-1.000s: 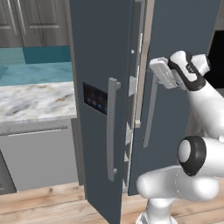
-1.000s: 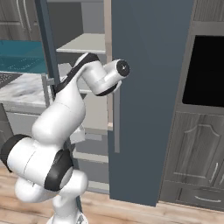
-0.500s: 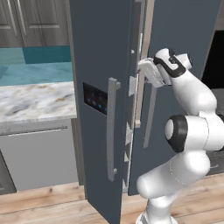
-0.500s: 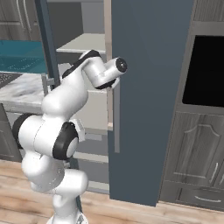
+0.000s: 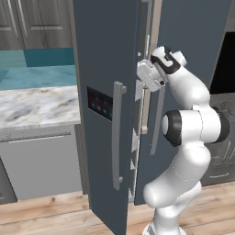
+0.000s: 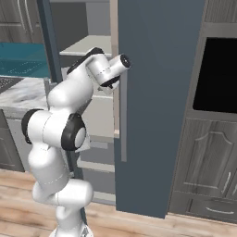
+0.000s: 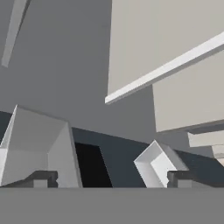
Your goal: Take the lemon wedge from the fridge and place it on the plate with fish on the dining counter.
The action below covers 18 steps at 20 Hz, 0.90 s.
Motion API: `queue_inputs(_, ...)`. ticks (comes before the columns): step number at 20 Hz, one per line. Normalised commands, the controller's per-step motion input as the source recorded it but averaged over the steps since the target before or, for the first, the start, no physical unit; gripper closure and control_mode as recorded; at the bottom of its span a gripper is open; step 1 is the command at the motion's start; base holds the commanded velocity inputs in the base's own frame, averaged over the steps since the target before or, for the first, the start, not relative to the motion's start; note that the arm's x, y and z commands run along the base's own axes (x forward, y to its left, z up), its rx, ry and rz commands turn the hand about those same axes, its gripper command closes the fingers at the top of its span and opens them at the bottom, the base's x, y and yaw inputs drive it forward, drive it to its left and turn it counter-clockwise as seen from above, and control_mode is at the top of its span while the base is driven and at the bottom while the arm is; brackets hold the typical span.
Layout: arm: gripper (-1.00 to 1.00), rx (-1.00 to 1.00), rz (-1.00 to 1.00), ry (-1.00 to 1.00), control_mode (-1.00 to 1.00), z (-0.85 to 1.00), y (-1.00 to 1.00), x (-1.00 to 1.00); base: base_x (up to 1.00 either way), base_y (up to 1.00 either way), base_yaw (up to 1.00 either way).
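1. The gripper shows its two dark tips low in the hand view, set wide apart with nothing between them.
2. In the left base view the hand reaches into the gap between the doors of the fridge, whose left door stands ajar.
3. Pale shelves lie ahead of the tips, none touching them.
4. The lemon wedge cannot be made out.
5. The small black panel on the left door glows blue; no writing is readable.
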Motion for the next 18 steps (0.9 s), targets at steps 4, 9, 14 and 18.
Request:
queue_inputs(4, -1.00, 0.00, 0.22, 0.06, -1.00, 0.00, 0.62, 0.00, 0.00, 0.00, 0.00)
queue_inputs(9, -1.00, 0.00, 0.25, 0.01, -1.00, 0.00, 0.79, -0.10, 0.00, 0.00, 0.00)
queue_inputs(14, -1.00, 0.00, 0.32, 0.00, -1.00, 0.01, 0.91, -0.27, 0.00, 0.00, 0.00)
queue_inputs(18, -1.00, -0.01, 0.36, -0.09, -1.00, 0.02, 0.99, -0.59, 0.00, 0.00, 0.00)
